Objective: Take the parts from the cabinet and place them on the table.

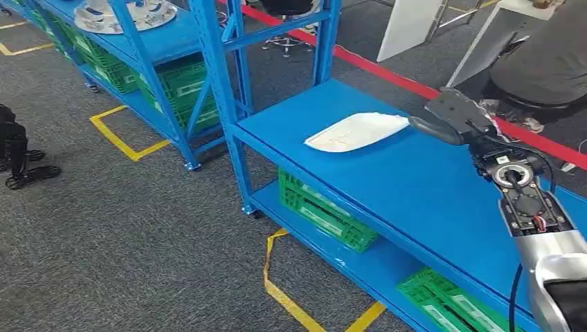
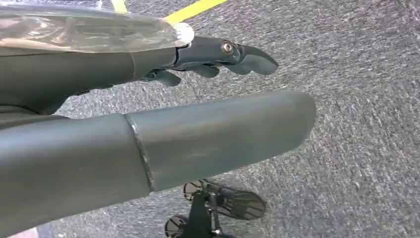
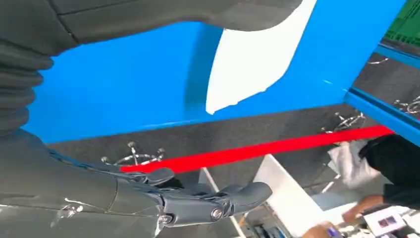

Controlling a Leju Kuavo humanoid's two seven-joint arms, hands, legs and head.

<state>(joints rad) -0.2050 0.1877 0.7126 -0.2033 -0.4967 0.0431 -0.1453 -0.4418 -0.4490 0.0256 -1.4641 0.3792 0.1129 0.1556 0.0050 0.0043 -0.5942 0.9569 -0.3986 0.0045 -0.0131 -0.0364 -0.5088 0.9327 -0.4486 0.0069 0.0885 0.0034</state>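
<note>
- Right hand point(image 1: 450, 119) is reaching out over the blue table point(image 1: 415, 187), fingers spread and holding nothing; its thumb tip is sitting just beside, maybe touching, the near end of the white part point(image 1: 358, 131).
- Right wrist view: fingers point(image 3: 218, 198) are lying loosely apart in the air past the table's far edge, thumb stretching over the white part point(image 3: 252, 59).
- Left hand point(image 2: 148, 99) is hanging low over the grey carpet point(image 2: 366, 148), fingers point(image 2: 233, 54) extended and apart, gripping nothing.
- White part is lying flat on the table's top surface, mid-width, apart from the front edge.
- Long axis is running across the table, from the right hand toward the upright post point(image 1: 228, 104); the narrow tapered end is pointing at the hand, the other end at the post.
- Progress, my read: this part is already down on the table and looks released or nearly so.
- Remaining: silvery round parts point(image 1: 124, 14) are sitting on the blue cabinet shelf point(image 1: 166, 38) further back, so more fetching is likely left.
- Green crates point(image 1: 325, 211) are sitting on the lower shelf.
</note>
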